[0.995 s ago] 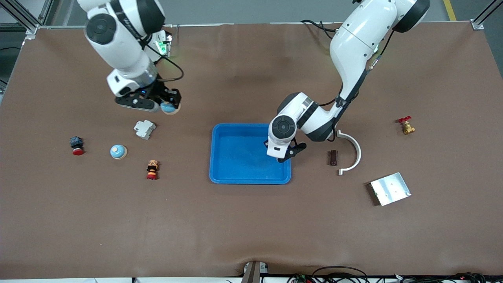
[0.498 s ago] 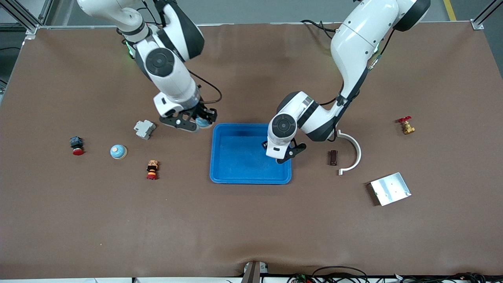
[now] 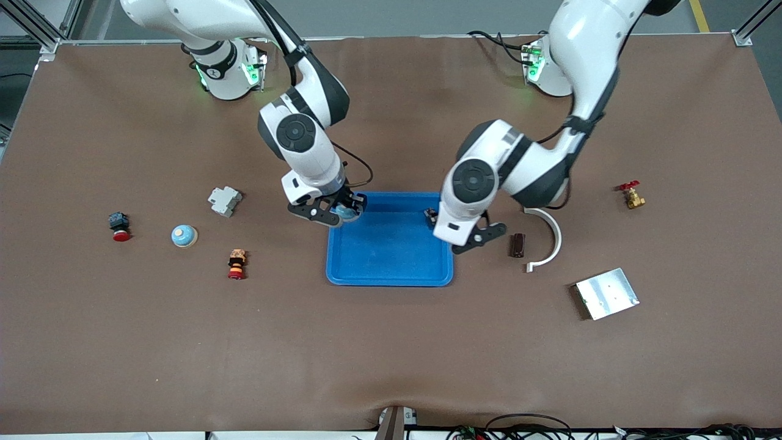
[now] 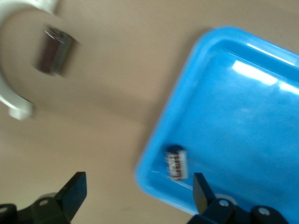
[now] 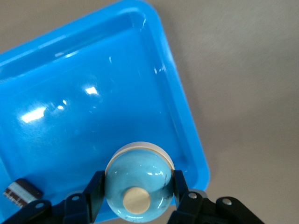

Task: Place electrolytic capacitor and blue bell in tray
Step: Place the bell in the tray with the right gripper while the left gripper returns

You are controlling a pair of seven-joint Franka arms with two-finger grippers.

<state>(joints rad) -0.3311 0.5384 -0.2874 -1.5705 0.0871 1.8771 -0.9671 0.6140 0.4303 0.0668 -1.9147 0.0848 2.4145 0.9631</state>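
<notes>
The bright blue tray (image 3: 379, 256) lies mid-table. My right gripper (image 3: 335, 212) is shut on a light blue bell (image 3: 346, 212) with a cream button. It holds the bell over the tray corner nearest the right arm's base. In the right wrist view the bell (image 5: 135, 175) sits between the fingers of the right gripper (image 5: 136, 186), over the tray (image 5: 93, 93). A small dark capacitor (image 4: 176, 163) lies in the tray (image 4: 243, 116) by the rim, also seen in the right wrist view (image 5: 21, 192). My left gripper (image 3: 462, 227) is open and empty over the tray's rim at the left arm's end, as its wrist view (image 4: 139, 191) shows.
A second blue bell (image 3: 183, 235), a grey breaker (image 3: 225, 200), a red push button (image 3: 119, 226) and a stacked orange part (image 3: 236, 263) lie toward the right arm's end. A brown part (image 3: 518, 244), a white curved piece (image 3: 545, 238), a silver plate (image 3: 606, 293) and a red-handled valve (image 3: 630, 194) lie toward the left arm's end.
My right gripper has carried the bell from over the bare table to over the tray's corner. My left gripper has moved from inside the tray to over its rim.
</notes>
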